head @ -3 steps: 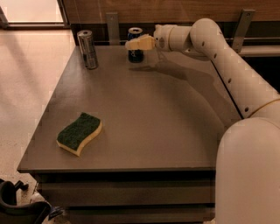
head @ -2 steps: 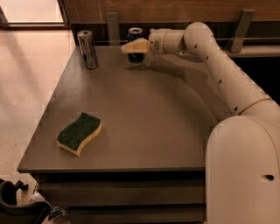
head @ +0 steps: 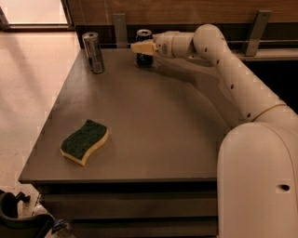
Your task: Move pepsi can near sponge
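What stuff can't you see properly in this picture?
1. Camera view: the pepsi can has its middle and lettering covered by the pincer, which is at the can by the far edge of the table.
2. Camera view: the robot's body is cut off by the right and bottom edges.
3. Camera view: a black thing in the bottom left corner is cut off; I can't tell what it is.
4. Camera view: the underside of the sponge faces the table.

Likely an office or lab test corner rather than a home. There is a plain grey table on a stacked base. A wood-panelled wall with metal brackets runs just behind the gripper, and pale polished floor stretches away past its tip. The gripper is at the table's far edge, by the can.
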